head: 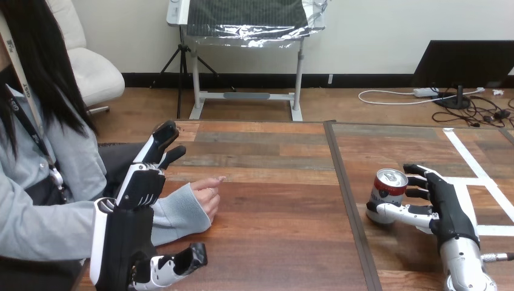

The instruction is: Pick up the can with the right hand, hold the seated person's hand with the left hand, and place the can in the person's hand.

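1. The can (388,189) stood upright on the right half of the worktop (273,236), just right of the dark seam (347,200) that divides the surface and left of the white tape lines (479,167).
2. The right hand (450,212) was open around the can. Its fingers (418,180) reached round the can's right and far side, and its thumb (400,212) lay against the near side by the base.
3. The left hand (136,194) was open at the left edge of the worktop, back toward the camera. Its fingers (159,142) pointed straight away and its thumb (182,260) was spread toward the near edge.
4. The person's hand (209,197) rested on the worktop, loosely curled, with one finger pointing right. Its grey sleeve (176,215) lay between the left hand's fingers and thumb; neither was curled round it.
5. The can and the person's hand were well apart.
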Robot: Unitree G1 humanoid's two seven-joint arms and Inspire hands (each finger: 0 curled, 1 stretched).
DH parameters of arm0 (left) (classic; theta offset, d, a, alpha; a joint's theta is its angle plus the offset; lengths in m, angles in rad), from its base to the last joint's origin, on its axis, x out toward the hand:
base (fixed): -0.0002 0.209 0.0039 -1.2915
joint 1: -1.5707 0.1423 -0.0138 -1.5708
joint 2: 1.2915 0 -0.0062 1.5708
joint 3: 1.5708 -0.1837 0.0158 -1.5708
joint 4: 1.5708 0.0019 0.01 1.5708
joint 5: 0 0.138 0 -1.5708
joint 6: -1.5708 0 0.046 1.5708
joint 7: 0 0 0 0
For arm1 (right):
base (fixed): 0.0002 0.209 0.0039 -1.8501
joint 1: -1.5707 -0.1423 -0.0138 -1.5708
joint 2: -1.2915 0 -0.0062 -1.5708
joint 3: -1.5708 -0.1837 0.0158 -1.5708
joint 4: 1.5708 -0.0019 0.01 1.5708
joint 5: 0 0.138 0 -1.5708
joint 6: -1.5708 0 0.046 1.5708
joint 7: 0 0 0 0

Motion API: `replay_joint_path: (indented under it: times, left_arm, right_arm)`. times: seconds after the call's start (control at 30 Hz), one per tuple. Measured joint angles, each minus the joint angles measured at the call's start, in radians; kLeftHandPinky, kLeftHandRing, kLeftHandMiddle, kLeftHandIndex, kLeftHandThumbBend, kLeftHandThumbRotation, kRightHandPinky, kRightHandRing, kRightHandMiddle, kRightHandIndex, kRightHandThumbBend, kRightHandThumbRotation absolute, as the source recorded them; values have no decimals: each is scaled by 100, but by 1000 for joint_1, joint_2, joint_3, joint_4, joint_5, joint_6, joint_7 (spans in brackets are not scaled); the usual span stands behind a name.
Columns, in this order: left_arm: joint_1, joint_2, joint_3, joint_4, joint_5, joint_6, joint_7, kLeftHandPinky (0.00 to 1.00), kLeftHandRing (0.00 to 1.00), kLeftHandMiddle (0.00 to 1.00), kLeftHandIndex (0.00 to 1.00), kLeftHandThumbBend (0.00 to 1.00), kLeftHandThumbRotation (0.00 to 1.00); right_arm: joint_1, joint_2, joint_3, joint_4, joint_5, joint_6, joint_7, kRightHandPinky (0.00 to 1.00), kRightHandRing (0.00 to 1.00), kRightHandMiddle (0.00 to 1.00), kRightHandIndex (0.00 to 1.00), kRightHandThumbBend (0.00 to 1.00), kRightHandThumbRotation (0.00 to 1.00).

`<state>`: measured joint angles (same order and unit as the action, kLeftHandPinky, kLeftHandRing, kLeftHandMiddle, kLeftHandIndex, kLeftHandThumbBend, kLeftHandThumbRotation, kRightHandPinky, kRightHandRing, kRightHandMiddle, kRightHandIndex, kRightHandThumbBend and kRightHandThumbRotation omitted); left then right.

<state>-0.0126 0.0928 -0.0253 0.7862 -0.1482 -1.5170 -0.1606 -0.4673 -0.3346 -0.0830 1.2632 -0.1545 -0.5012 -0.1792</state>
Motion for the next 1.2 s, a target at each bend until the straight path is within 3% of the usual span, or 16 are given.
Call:
replay_joint_path:
  times: [0.37, 1.03, 1.2]
  left_arm:
    - [0, -2, 2, 1, 4, -7, 0, 85, 92, 92, 88, 100, 67]
    - [-5, -17, 12, 5, 18, -22, 0, 86, 92, 91, 88, 100, 70]
    - [-6, -20, 21, 4, 35, -22, 0, 91, 93, 92, 88, 100, 71]
  right_arm:
    - [0, 0, 0, 0, 0, -4, 9, 71, 75, 77, 79, 98, 1]
    - [0, 0, 9, 0, -18, -4, -4, 64, 70, 72, 74, 92, 0]
    - [0, 0, 13, 0, -27, -4, -11, 62, 68, 70, 72, 90, 0]
